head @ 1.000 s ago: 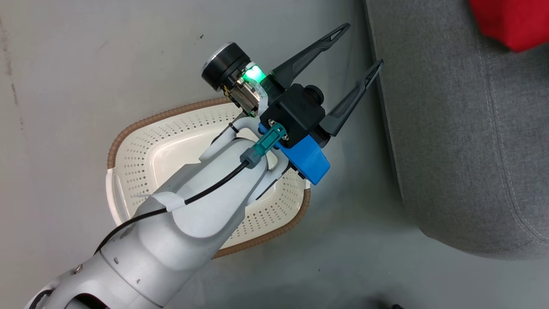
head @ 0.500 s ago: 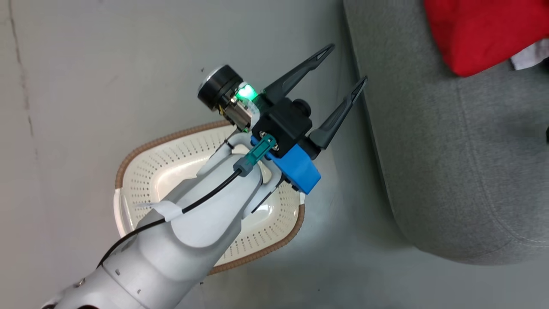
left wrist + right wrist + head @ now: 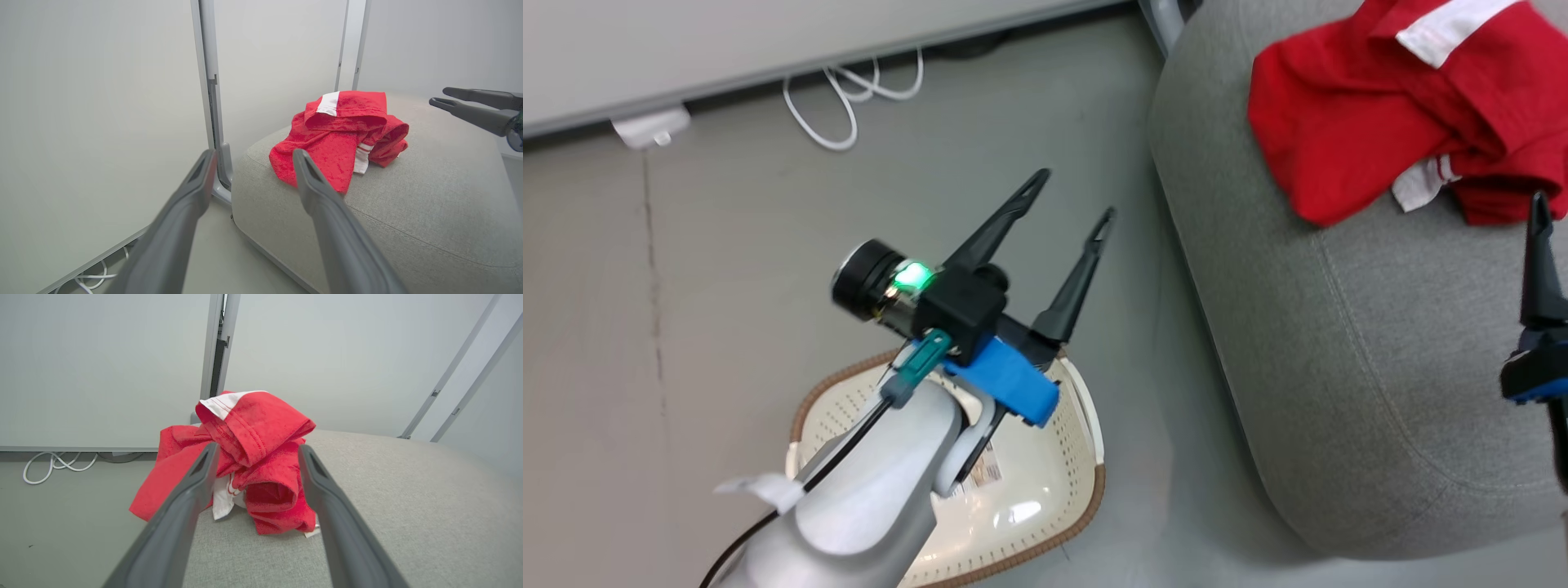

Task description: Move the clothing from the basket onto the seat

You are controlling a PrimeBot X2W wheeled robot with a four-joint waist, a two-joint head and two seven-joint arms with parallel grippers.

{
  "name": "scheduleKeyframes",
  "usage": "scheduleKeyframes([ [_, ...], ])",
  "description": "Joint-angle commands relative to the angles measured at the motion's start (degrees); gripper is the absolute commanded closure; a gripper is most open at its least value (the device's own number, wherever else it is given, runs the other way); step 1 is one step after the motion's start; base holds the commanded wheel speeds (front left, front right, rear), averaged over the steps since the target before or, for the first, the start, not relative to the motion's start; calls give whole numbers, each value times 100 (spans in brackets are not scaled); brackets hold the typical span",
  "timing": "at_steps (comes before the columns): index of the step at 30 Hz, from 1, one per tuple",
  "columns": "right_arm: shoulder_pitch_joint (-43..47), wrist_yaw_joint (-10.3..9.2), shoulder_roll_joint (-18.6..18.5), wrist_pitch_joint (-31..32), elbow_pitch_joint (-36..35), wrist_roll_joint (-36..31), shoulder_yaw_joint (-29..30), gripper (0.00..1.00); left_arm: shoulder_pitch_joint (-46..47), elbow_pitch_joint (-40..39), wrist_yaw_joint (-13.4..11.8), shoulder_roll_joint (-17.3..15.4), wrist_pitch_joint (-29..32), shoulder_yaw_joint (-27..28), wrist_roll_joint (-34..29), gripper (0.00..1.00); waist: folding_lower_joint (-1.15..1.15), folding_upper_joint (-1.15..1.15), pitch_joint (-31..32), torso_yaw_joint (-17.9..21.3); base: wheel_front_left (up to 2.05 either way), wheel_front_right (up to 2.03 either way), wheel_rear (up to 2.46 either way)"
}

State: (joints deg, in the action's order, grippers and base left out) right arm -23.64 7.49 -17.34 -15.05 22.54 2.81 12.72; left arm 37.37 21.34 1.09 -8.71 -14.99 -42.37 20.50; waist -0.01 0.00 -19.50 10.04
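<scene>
The clothing (image 3: 1372, 114), a crumpled bright red jersey with white trim, lies loose on the light grey seat (image 3: 1339, 367). The clothing (image 3: 261, 428) sits just beyond the spread fingers of my right gripper (image 3: 258, 447), which is open and holds nothing. From the left wrist, that right gripper (image 3: 439, 95) hovers above the seat (image 3: 429, 204), right of the clothing (image 3: 339, 134) and apart from it. My left gripper (image 3: 1077, 193) is open and empty over the floor, above the far rim of the cream basket (image 3: 1086, 441). Nothing lies in the basket.
A white cable (image 3: 849, 106) loops on the grey floor by a pale wall panel. A grey metal post (image 3: 212, 102) stands beside the seat's far corner. The basket sits on the floor left of the seat's front edge.
The head camera has swung up, so the wall, the cable and more of the clothing have come into view. A right gripper finger now shows at the right edge.
</scene>
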Motion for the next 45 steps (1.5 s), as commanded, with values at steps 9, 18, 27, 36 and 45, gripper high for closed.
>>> scheduleKeyframes([
  [9,760,1,457,-20,-1189,7,-380,0,-1132,-730,-205,-143,-27,1056,-311,0,1,0,812,-368,0,0,0],
  [18,1248,1,728,-21,-1637,32,-460,0,-1815,-1036,-169,-52,-27,2033,-546,0,1,0,1092,-809,0,0,0],
  [27,1682,1,998,-20,-1781,-25,-405,0,-2428,-1037,62,111,-28,2934,-830,0,1,0,1306,-1162,0,0,0],
  [36,1930,1,1220,-20,-1682,-67,-478,0,-2973,-946,185,275,-28,3549,-1129,0,1,0,1557,-1322,0,0,0],
  [45,2210,2,1340,-20,-1564,-34,-532,0,-3312,-901,291,423,-28,3867,-1303,0,1,0,1798,-1460,0,0,0],
])
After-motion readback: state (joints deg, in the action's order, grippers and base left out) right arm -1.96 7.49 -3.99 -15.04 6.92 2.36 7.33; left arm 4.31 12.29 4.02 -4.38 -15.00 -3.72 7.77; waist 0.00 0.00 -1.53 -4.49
